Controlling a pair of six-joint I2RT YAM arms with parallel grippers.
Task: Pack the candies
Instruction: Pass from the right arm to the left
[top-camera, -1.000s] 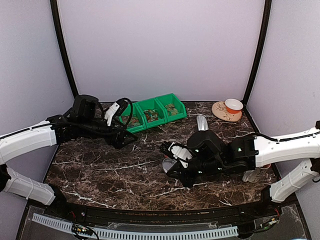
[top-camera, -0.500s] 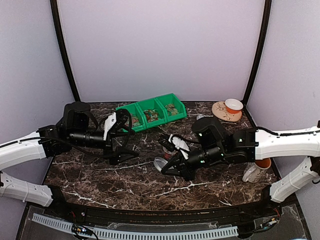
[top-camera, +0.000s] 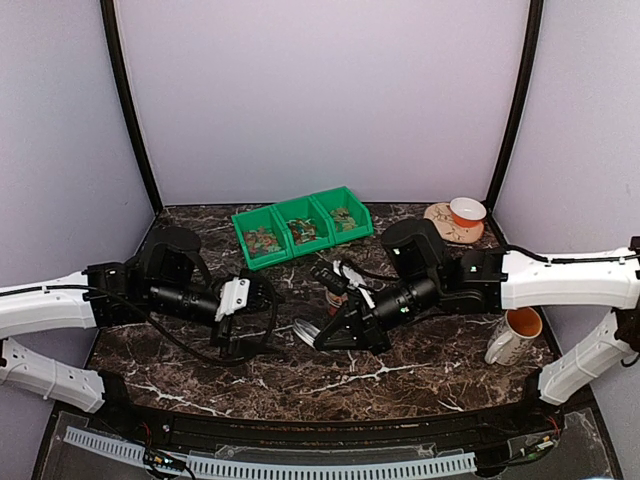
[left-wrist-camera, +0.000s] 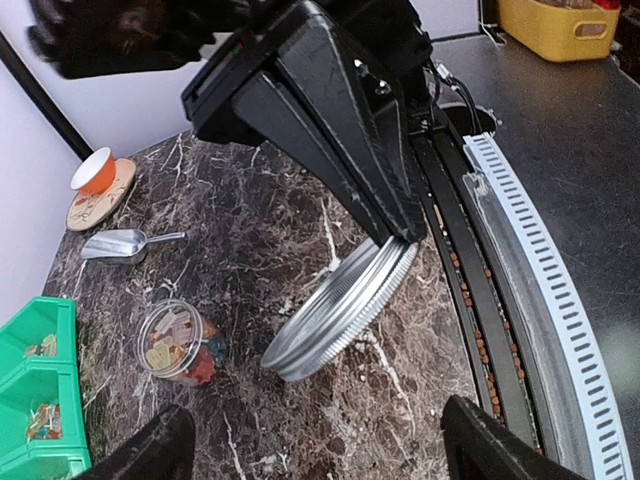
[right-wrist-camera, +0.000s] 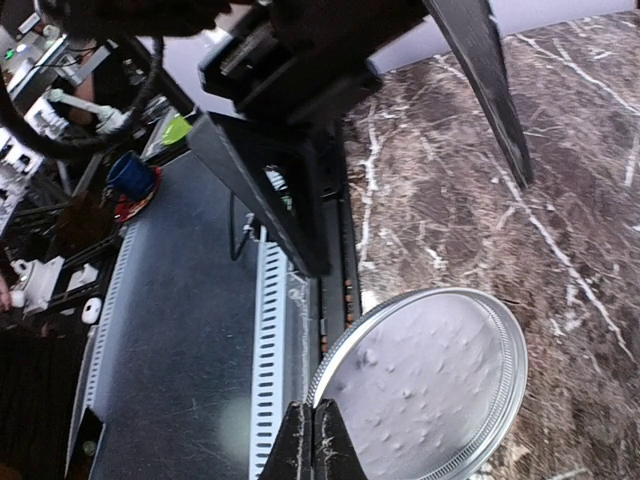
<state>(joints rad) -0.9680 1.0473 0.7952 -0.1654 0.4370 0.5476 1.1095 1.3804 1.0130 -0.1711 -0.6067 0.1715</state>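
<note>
The candies lie in the three green bins (top-camera: 300, 225) at the back and in the small clear jar (left-wrist-camera: 175, 342), which stands open on the marble. In the top view the jar (top-camera: 337, 297) is partly hidden behind the right arm. My right gripper (top-camera: 320, 338) is shut on the rim of the grey metal lid (right-wrist-camera: 430, 385) and holds it tilted above the table. The lid also shows in the left wrist view (left-wrist-camera: 340, 310). My left gripper (top-camera: 262, 322) is open and empty, facing the lid from the left with a gap between them.
A metal scoop (left-wrist-camera: 125, 243) lies beyond the jar. A saucer with an orange cup (top-camera: 455, 220) stands at the back right. A white mug (top-camera: 510, 335) stands at the right. The perforated rail (left-wrist-camera: 530, 270) runs along the table's near edge.
My left arm swung from the bins down to the middle front. My right gripper carried the lid leftward and up, so the two grippers now face each other.
</note>
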